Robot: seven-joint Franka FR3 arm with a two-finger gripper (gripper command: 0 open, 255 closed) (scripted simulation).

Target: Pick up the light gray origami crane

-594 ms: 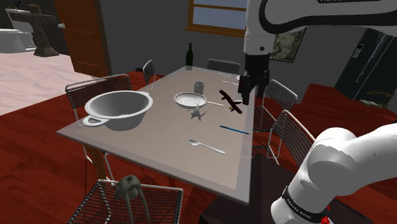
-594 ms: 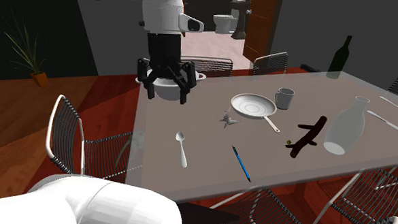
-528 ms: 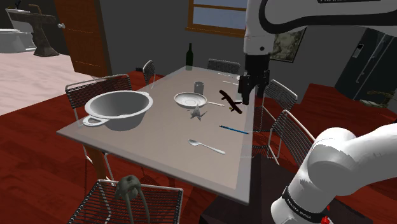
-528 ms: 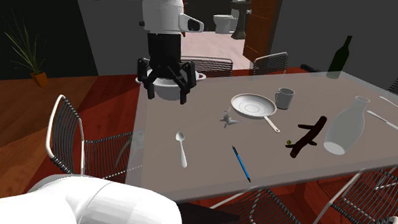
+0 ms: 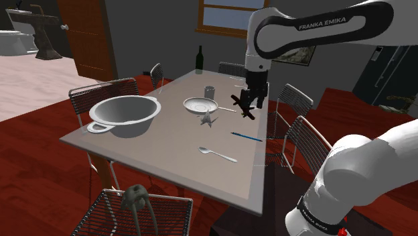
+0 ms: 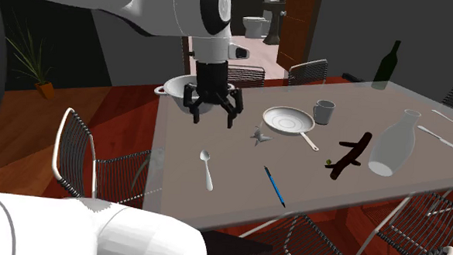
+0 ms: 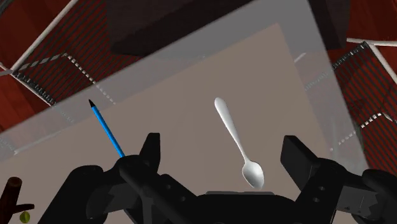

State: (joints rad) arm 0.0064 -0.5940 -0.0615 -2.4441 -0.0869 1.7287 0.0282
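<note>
The light gray origami crane [image 5: 208,120] [image 6: 259,136] stands on the grey table [image 5: 161,144] beside a pale frying pan [image 5: 198,105] [image 6: 289,119]. My black gripper [image 5: 253,105] [image 6: 212,115] hangs open above the table with nothing between its fingers. It is apart from the crane, on the second exterior view's left of it and higher. In the wrist view the two fingers [image 7: 151,150] stand wide apart over a spoon [image 7: 238,143] and a blue pen [image 7: 107,130]; the crane is hidden there.
A big pot [image 5: 125,114] sits at the table's end. A dark twig [image 6: 350,156], a white vase [image 6: 392,144], a mug [image 6: 323,111], the spoon [image 6: 206,169] and the pen [image 6: 275,186] lie around. Wire chairs [image 6: 81,153] ring the table; a bottle [image 5: 199,60] stands at the far end.
The arm has swung in over the table and come lower, bringing the gripper closer to the crane. Nothing on the table has moved.
</note>
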